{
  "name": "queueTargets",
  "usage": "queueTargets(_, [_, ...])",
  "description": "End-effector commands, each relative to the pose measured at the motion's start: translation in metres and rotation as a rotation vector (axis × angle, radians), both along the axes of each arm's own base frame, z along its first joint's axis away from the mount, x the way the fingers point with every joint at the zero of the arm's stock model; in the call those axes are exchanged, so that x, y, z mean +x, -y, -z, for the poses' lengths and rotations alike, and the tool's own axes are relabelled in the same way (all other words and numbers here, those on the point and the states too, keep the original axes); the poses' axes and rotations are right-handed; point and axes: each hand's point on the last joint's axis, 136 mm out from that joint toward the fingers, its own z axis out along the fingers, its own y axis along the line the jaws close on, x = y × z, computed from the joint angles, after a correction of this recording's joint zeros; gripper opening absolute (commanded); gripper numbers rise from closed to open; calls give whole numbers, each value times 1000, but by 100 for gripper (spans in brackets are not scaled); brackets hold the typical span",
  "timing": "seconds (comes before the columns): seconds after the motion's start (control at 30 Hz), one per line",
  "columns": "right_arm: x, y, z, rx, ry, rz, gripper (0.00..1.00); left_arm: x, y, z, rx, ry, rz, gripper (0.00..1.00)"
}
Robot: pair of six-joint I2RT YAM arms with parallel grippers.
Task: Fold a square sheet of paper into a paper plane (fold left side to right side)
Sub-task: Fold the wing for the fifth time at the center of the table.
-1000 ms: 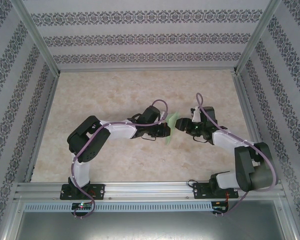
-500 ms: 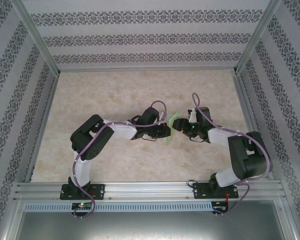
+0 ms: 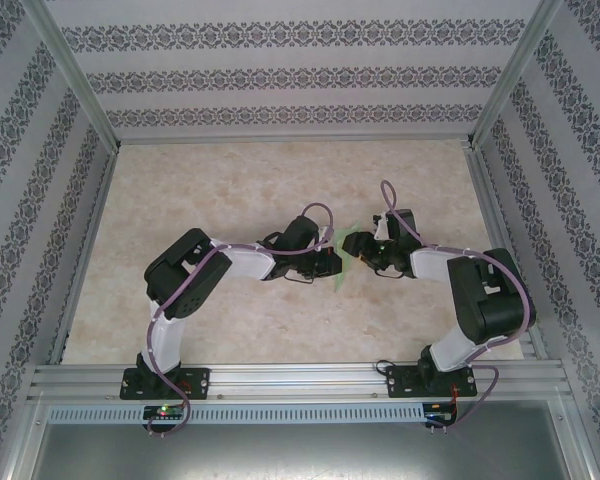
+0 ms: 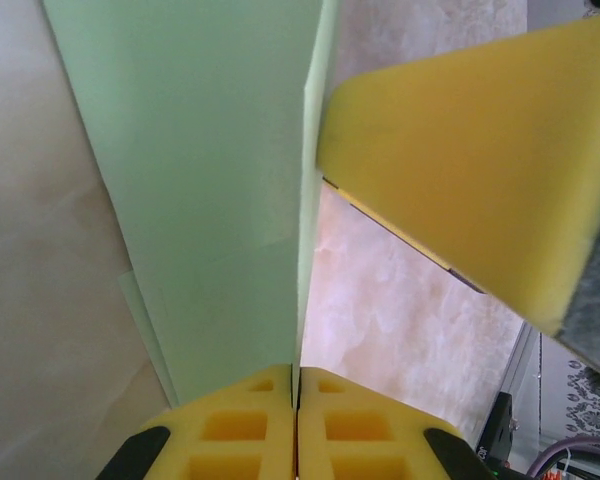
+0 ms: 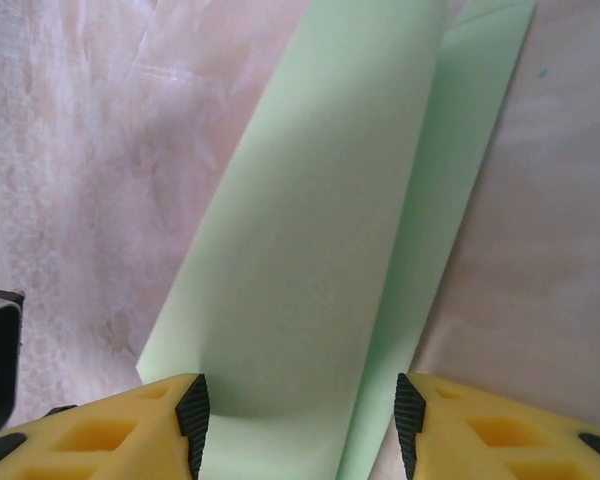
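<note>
The light green sheet of paper [image 3: 340, 276] is folded into a slim, long paper plane shape and rests on the table between the two arms. My left gripper [image 3: 332, 262] is shut on its near edge; in the left wrist view the yellow pads [image 4: 250, 430] pinch the paper [image 4: 200, 200], which runs away from the camera. My right gripper [image 3: 362, 250] faces it from the right and is open. In the right wrist view its fingertips [image 5: 192, 410] stand either side of the folded paper [image 5: 330, 250] without touching it. One right finger [image 4: 470, 160] looms in the left wrist view.
The marbled beige table [image 3: 280, 180] spreads behind and to both sides of the arms. Aluminium rails [image 3: 300, 380] line the near edge, and patterned walls [image 3: 280, 80] close in the back and sides.
The right arm has swung left and brought its gripper closer round the paper, its jaws narrowing slightly. The left gripper has stayed shut on the paper, almost in place.
</note>
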Motion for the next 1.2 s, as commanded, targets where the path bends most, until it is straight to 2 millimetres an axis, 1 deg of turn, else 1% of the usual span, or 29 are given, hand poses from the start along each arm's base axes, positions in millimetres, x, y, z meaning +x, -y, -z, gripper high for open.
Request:
queueTargets(0.0, [7, -1, 2, -20, -13, 17, 53, 6, -1, 3, -25, -9, -13, 9])
queueTargets(0.07, [5, 0, 8, -33, -37, 20, 52, 6, -1, 4, -26, -9, -13, 9])
queueTargets(0.27, [-1, 3, 24, -69, -105, 20, 51, 6, 0, 2, -31, -5, -13, 15])
queueTargets(0.43, [-3, 2, 29, -74, -123, 17, 51, 6, 0, -3, -36, 4, -12, 21])
queueTargets(0.57, [-3, 4, 30, -85, -125, 15, 51, 8, -5, -8, -32, 17, -23, 25])
queueTargets(0.67, [-4, 4, 31, -88, -128, 12, 51, 11, -13, -11, -29, 23, -42, 36])
queueTargets(0.8, [-4, 3, 31, -88, -128, 12, 51, 14, -20, -18, -63, 35, -53, 42])
queueTargets(0.97, [-4, 3, 31, -89, -129, 11, 51, 20, -23, -20, -109, 24, -62, 45])
queueTargets(1.17, [-4, 3, 31, -89, -129, 11, 51, 23, -15, -21, -149, 6, -45, 45])
